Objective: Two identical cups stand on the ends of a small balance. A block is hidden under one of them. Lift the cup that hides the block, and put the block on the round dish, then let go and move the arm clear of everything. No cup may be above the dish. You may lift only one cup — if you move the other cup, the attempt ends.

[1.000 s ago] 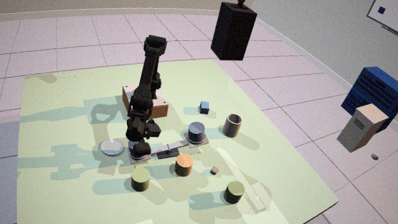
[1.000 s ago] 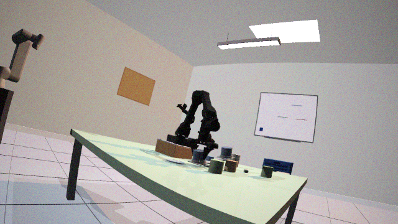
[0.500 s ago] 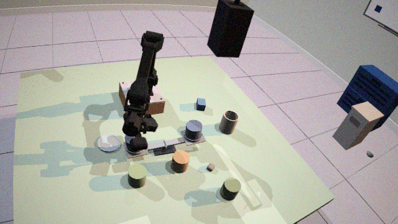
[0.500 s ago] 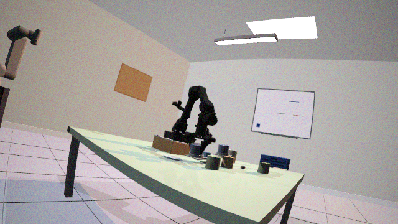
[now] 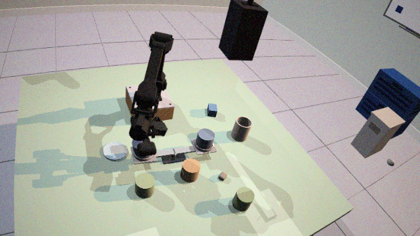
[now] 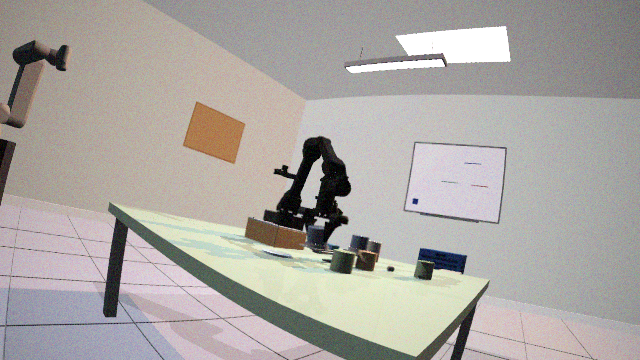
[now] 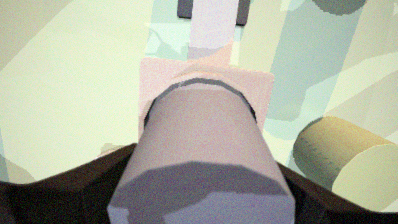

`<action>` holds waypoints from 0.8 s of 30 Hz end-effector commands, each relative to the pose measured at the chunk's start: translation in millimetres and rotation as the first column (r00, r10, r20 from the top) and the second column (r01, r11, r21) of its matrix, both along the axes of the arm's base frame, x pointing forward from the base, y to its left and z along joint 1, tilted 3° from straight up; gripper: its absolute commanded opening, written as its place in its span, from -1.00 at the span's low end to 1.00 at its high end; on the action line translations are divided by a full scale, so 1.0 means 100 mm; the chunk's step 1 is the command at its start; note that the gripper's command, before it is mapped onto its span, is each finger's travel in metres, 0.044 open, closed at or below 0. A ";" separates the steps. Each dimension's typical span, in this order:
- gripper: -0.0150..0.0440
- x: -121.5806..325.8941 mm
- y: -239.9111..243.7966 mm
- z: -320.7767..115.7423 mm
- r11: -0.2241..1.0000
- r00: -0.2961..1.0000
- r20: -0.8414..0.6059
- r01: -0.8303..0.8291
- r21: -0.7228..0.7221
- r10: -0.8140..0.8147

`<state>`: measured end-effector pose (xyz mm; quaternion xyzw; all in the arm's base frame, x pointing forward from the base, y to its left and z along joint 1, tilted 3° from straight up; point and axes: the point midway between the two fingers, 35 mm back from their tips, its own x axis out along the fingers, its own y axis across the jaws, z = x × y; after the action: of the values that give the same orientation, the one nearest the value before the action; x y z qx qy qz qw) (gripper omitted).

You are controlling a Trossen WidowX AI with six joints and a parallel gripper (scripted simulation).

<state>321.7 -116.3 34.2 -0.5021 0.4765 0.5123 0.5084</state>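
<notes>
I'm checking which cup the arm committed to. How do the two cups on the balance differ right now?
The cup on the dish-side end is clamped in the gripper and mostly hidden beneath it; the cup on the far end stands free and fully visible. The dish-side cup is next to the round dish, the far one near an open tan cylinder. Both are upside down, the far one on its pad, the gripped one lifted a little off its pad.

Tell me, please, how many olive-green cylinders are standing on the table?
2. One olive-green cylinder stands near the front edge, below the balance's end where the hand grips a cup; the other stands further right, near the front right. None seems hidden.
</notes>
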 end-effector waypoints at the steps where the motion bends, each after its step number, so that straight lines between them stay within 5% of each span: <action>1: -0.49 0.04 -0.02 0.11 1.000 1.000 0.020 -0.001 -0.007 0.001; 24: -0.49 0.04 -0.04 0.40 1.000 1.000 0.020 -0.001 -0.007 0.001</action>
<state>321.7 -114.4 62.7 -0.4982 0.4736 0.5179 0.5092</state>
